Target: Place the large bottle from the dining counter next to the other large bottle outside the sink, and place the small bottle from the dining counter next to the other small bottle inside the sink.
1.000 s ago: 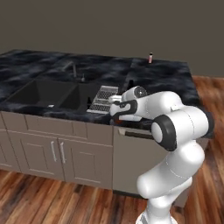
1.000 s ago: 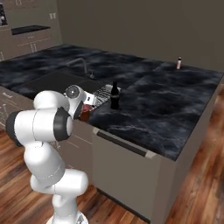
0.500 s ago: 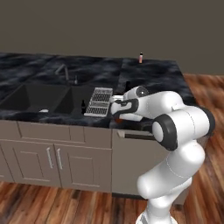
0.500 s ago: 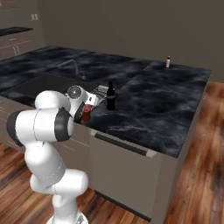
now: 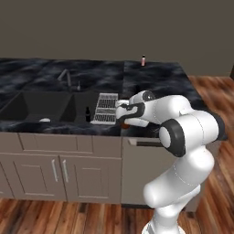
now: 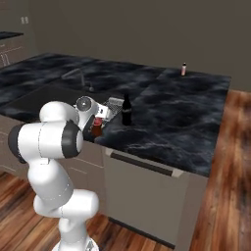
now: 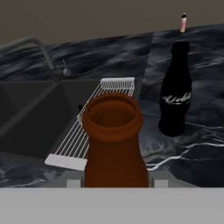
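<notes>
**Brown bottle nearly beside the black one**

Rolling sideways along the counter since the earlier frames: whole picture sliding, sink point(image 5: 45, 107) now sitting at middle left of the left base view, arm pose looking much the same. Carrying the brown bottle point(image 7: 114, 142), seen big and close at bottom middle of the hand view, open mouth facing the camera. Claw point(image 7: 114, 183) clenching the bottle low on its neck, a grey tip peeking out on each side.

Tall black bottle point(image 7: 176, 89) standing upright on the dark marble counter point(image 6: 186, 112), at upper right of the hand view, just right of the white wire rack point(image 7: 96, 127). Pink bottle point(image 5: 143, 60) waiting far back, top middle of the left base view. Tiny dark bottle point(image 5: 87, 114) standing inside the sink, just left of the rack.

Doing this step well, probably: sliding the brown bottle toward the bare marble near the black one, keeping it straight up, lowering until the bottom is resting flat, only then letting go. Leaving a small gap so as not to knock the black bottle over. Staying off the rack, being bumpy.

Hard to see: red label mostly hidden, just a red bit by the arm in the right base view. Bottle bottom cut off. Cannot tell its height above the counter.
</notes>
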Available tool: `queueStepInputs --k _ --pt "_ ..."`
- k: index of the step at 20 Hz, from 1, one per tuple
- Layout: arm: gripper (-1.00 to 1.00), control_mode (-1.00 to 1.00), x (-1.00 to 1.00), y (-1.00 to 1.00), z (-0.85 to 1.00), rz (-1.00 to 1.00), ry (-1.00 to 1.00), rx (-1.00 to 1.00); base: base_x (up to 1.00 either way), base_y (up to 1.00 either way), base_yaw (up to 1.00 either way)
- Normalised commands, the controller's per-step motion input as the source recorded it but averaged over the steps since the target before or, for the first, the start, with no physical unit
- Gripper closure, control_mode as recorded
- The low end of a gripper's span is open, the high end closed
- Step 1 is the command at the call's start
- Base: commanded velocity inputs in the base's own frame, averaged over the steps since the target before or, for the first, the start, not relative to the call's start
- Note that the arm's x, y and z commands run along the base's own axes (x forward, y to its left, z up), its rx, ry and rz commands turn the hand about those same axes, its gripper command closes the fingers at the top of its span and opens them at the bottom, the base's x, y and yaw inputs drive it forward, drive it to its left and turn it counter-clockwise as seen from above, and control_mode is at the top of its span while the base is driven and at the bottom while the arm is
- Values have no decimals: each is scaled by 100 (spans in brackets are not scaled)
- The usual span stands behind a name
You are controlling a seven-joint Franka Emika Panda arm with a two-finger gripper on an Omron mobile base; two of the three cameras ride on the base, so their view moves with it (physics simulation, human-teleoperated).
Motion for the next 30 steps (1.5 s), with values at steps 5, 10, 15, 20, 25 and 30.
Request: queueStepInputs --k 5,10,15,20,25,30 --pt "100 100 0 0 0 0 0 0 26 19 -20" --pt "100 100 0 0 0 0 0 0 24 31 -21" --pt "100 100 0 0 0 0 0 0 36 35 -17" --pt "100 100 0 0 0 0 0 0 33 21 -16" --pt "100 100 0 0 0 0 0 0 30 12 -16" --pt "100 100 0 0 0 0 0 0 27 37 -16"
